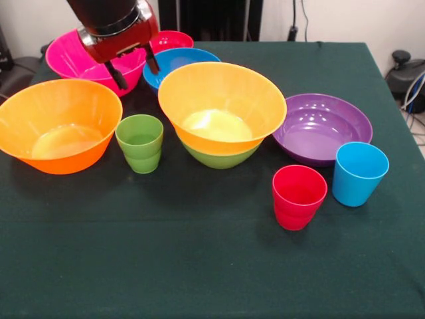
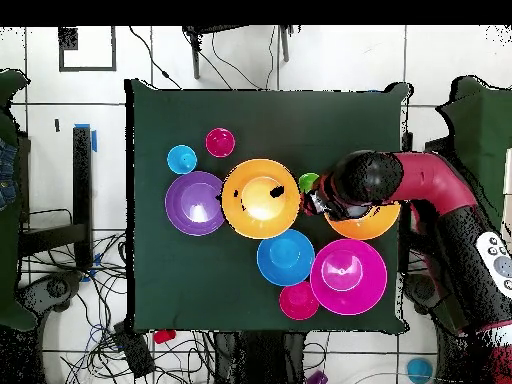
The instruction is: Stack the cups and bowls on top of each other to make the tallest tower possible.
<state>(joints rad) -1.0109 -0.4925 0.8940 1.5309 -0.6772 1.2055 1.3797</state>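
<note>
The red cup stood nearest the camera in the front view, lower right of centre on the dark green tabletop, with the light blue cup just beside it to the right. Behind them at right sat the wide purple bowl. In the middle of the frame stood the tower: an orange bowl nested in a green bowl, only the green underside showing below it. The green cup stood upright just left of the tower, between it and the second orange bowl at the left edge. In the upper left were the pink bowl, the blue bowl and the small red bowl, close together.

The hand hung in the upper left of the frame, above the gap between the pink and blue bowls, its two dark fingers spread apart and holding nothing. In the overhead view it sat right of centre, near the green cup.

No brand, label or writing could be read on any cup or bowl.
</note>
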